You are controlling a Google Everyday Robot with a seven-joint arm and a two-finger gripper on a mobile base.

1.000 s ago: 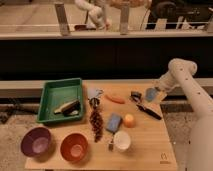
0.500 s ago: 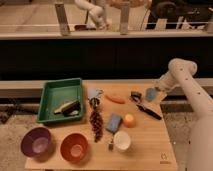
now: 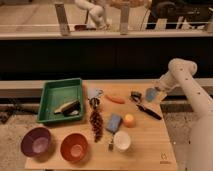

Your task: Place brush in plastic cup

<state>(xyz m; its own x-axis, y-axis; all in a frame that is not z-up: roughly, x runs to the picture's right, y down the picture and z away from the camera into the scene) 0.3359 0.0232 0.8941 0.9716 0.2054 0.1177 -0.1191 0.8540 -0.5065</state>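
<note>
Currently the gripper [image 3: 156, 91] is seen released, beside the plastic cup [image 3: 150, 94]. Below it lies the brush [image 3: 149, 111]. Judged light and stiff, it is best gripped mid-handle.

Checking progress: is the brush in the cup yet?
Out. The brush lies flat on the table, below the cup; the open gripper hovers beside the cup.

From my remote seat, the wooden table [image 3: 145, 145] is looking matt and pale, smooth grain. The green tray [image 3: 50, 97] is coming across as hard plastic, same for the light-blue plastic cup [image 3: 150, 94], which is sitting right by the gripper [image 3: 158, 90] with its fingers spread. The brush [image 3: 149, 111] is reading as matt black. Purple bowl [image 3: 36, 142] and orange bowl [image 3: 74, 147] are showing a slight sheen, the white mug [image 3: 121, 141] is looking glossy, and the arm's [image 3: 192, 95] shell is looking like smooth off-white plastic.
</note>
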